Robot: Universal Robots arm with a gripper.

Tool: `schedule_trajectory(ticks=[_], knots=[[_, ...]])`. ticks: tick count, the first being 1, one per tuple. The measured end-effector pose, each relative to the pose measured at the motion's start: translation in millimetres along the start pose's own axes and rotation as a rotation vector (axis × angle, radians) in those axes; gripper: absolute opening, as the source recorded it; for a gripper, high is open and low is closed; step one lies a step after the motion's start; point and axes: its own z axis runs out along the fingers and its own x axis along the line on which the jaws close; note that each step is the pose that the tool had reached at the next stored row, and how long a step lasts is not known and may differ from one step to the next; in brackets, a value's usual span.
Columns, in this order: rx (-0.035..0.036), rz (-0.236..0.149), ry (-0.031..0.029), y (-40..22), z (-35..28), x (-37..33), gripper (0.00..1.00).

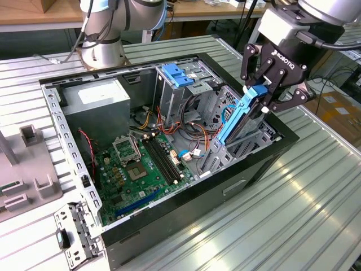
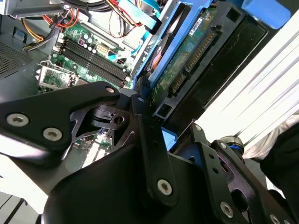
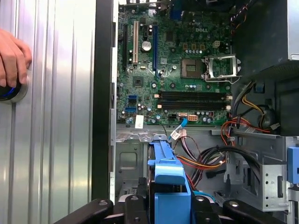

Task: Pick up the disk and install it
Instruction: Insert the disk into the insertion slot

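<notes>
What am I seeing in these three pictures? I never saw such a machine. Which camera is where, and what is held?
It is one robot arm with an end effector. The exterior view comes from a camera off the arm; both wrist views come from cameras riding on the arm. On the ribbed metal table lies an open computer case, its green motherboard showing. The end effector is shut on the disk, a hard drive in a blue frame, held tilted over the case. A person's hand covers a round object on the table.
</notes>
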Motion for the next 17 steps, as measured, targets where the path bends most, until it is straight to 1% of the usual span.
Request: schedule_trajectory(ticks=[17], knots=[[0.0000, 0.000, -0.0001, -0.4, 7.9, 0.5, 0.37]])
